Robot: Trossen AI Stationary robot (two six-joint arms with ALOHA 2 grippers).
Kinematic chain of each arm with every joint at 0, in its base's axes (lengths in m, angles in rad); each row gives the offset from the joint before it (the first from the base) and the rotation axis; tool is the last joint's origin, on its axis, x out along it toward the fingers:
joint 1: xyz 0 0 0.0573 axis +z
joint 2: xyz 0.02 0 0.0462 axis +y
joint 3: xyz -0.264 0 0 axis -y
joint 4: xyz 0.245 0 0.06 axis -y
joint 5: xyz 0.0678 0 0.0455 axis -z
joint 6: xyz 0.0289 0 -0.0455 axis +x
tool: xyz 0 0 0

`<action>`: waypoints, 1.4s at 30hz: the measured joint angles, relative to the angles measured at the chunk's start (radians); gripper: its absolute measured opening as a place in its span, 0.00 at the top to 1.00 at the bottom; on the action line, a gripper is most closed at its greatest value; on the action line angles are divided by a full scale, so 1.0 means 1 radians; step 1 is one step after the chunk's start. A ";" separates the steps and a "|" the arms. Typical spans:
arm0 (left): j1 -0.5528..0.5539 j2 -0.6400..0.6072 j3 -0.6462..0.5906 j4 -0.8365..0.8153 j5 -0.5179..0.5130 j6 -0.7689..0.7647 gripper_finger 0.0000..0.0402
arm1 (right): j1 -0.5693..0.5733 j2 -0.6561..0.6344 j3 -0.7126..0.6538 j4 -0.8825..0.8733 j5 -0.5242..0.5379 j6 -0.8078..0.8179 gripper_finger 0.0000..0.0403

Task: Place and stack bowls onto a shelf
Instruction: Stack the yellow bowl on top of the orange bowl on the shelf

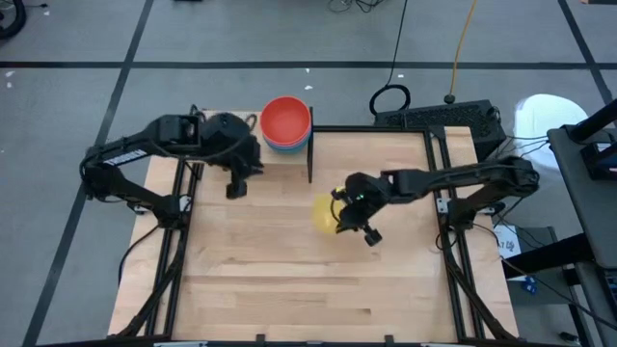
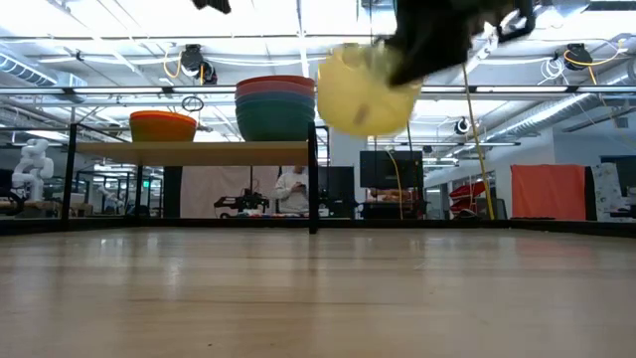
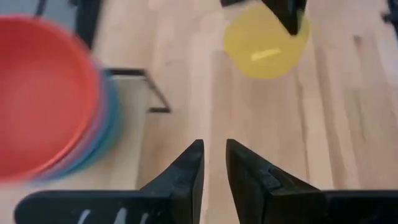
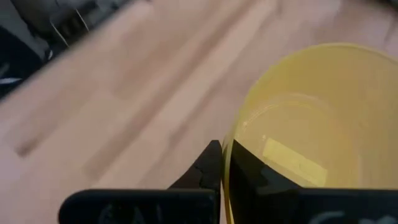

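My right gripper is over the middle of the table, shut on a small yellow bowl that shows high in the low view. The shelf stands at the table's far left. An orange bowl rests on its plank. Toward the black upright end bar, a stack of larger bowls with red on top also rests on it. My left gripper hangs near that stack, its fingers a narrow gap apart and holding nothing. My right gripper pinches the yellow bowl's rim, one finger inside the bowl and the other outside its wall. The bowl is lifted clear of the table and tilted, with its bottom toward the shelf in the low view.
The table's near half is bare wood. A black frame runs along the table's sides. A black keyboard-like box and cables lie past the far right corner. A person stands in the room behind the shelf.
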 joint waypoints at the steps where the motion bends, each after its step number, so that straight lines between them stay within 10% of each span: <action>1: -0.010 0.000 -0.028 0.030 0.016 0.026 0.82 | 0.017 -0.010 0.000 0.025 -0.001 0.009 1.00; 14: -0.196 0.041 -0.252 0.591 0.279 0.344 0.82 | 0.102 -0.026 0.000 0.170 -0.084 0.039 1.00; 42: -0.252 0.175 -0.268 0.640 0.279 0.693 0.82 | 0.100 -0.026 0.000 0.244 -0.251 0.052 1.00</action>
